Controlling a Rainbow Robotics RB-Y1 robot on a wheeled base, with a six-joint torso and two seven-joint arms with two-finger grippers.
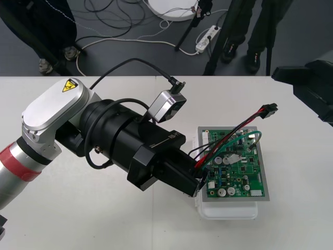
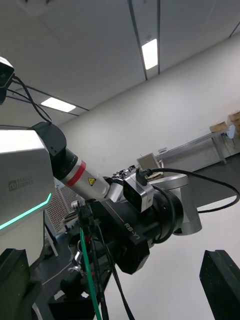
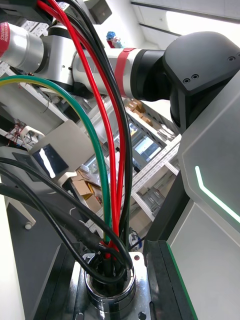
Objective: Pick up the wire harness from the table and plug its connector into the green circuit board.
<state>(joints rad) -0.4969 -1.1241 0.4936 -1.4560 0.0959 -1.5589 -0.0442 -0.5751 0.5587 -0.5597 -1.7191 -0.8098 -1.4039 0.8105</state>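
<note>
The green circuit board (image 1: pixel 240 174) lies on its white base (image 1: pixel 229 211) at the table's right. My left gripper (image 1: pixel 199 178) hangs over the board's left edge, shut on the harness's round metal socket (image 3: pixel 107 287). Red, black and green wires (image 1: pixel 229 136) arch from it up and to the right above the board. Their small black plug (image 1: pixel 269 110) sits free beyond the board's far right corner, not in the board. My right gripper (image 2: pixel 118 256) is open, its fingers (image 2: pixel 222 282) far apart, facing the left gripper and the green wire (image 2: pixel 88 272).
The right arm's dark body (image 1: pixel 308 89) is moving at the table's far right edge. The left arm's bulky wrist and camera (image 1: pixel 167 105) cover the middle of the table. Dark floor with cables runs beyond the far edge.
</note>
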